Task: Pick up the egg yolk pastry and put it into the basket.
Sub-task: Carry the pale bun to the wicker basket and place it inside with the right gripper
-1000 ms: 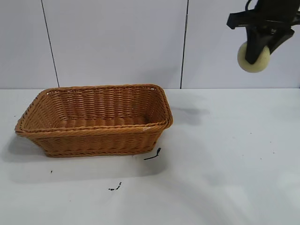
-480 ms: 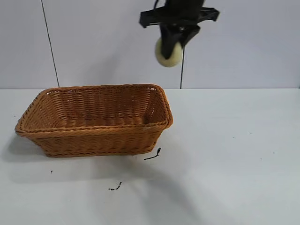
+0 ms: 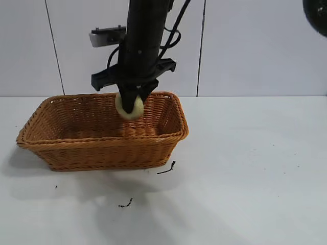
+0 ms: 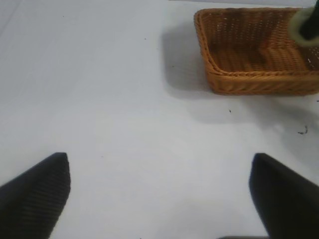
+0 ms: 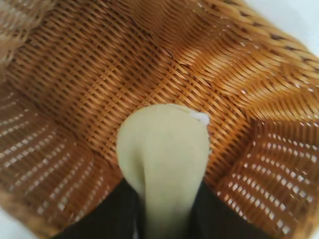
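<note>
Right hand (image 3: 130, 102) clamped on the pastry (image 3: 129, 107), pinched on edge between the two black fingers; it hangs just above the basket (image 3: 76, 145) interior, toward the basket's right end, at about rim height. Right wrist view: pastry (image 5: 163, 154) seen edge-on with wicker floor and walls (image 5: 75, 89) all round it, fingers (image 5: 214, 214) dark at either side. No contact with the weave that I can make out.

Change: a second ago the hand held the pastry high over the surface's far right, well apart from the basket; half a second ago it was high above the basket's right end; now it has come down to rim level over the interior. Transport done, by my reading; what remains is the release, possibly after a little more descent to shorten the drop.

Risk: pastry is held on edge, so it may roll once freed; the flared walls should contain it.

Left hand (image 4: 159, 199) parked well off the basket's left end, fingers spread wide and holding nothing, above bare surface (image 4: 99, 99). Small dark scraps (image 3: 167, 168) lie on the surface near the basket's front right corner.
</note>
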You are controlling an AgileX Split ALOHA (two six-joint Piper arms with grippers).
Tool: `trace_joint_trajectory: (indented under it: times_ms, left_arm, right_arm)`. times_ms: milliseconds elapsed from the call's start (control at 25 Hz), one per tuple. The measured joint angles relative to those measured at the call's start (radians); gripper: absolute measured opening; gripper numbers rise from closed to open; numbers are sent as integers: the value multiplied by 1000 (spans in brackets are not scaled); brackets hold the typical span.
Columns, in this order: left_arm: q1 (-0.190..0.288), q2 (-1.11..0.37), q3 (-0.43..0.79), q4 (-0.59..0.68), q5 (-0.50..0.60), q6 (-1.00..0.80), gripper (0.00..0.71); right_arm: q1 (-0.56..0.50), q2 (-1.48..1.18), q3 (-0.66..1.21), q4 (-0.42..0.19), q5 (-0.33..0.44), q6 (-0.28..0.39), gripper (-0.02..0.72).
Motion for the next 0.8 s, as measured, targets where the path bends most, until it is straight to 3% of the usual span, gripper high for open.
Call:
trace_joint_trajectory:
  times_ms: [120,240,480,600,800]
  left_arm:
    - [0,0,0,0,0,0,696]
    - [0,0,0,0,0,0,696]
    - [0,0,0,0,0,0,696]
    - [0,0,0,0,0,0,696]
    - [0,0,0,0,0,0,696]
  right_arm:
    - [0,34,0,9,-20,0,139]
    - [0,41,0,29,-29,1,211]
    - [0,35,0,35,-24,1,610]
    - [-1,3,-2,38,0,1,664]
    - [-16,-68,-64,41,23,1,676]
